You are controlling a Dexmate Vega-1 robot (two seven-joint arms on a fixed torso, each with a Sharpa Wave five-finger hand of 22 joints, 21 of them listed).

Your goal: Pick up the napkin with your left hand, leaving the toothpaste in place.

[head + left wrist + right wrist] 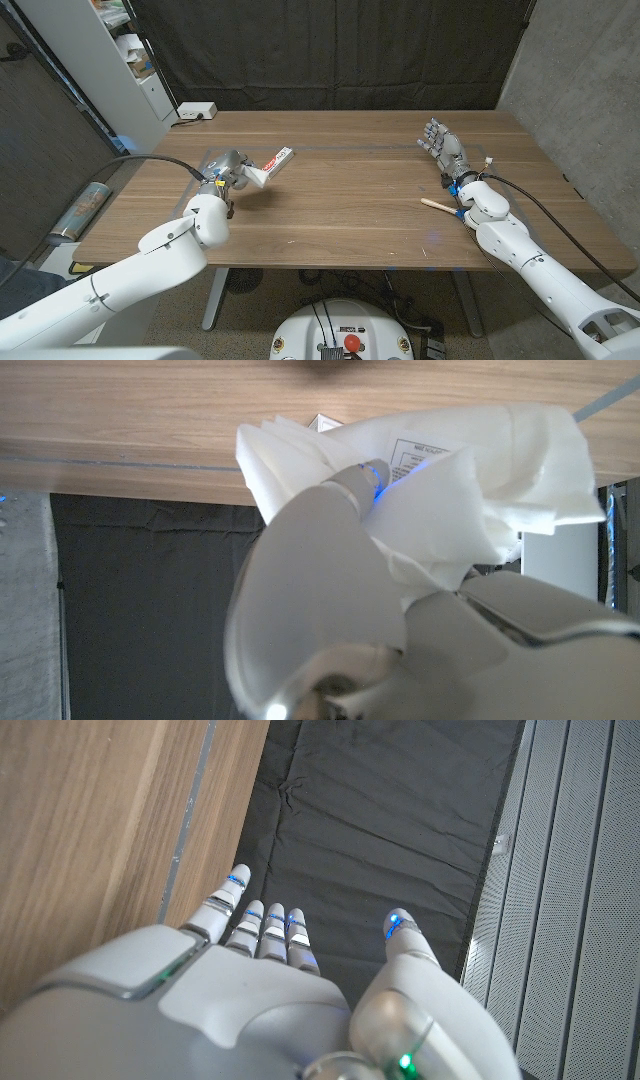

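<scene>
A white napkin (470,470) is bunched up in the fingers of my left hand (330,580), which grips it over the table's left part. In the head view my left hand (228,174) has the napkin (260,177) sticking out to its right. The toothpaste (281,157), a white box with red print, lies just beyond the napkin and touches it or nearly so. A corner of the toothpaste box (322,423) peeks out behind the napkin. My right hand (443,146) stands open at the far right, fingers apart and holding nothing.
A thin wooden stick (437,205) lies by my right wrist. A white power strip (195,111) sits at the table's back left corner. A shelf (125,60) and a metal cylinder (84,207) stand off the table's left side.
</scene>
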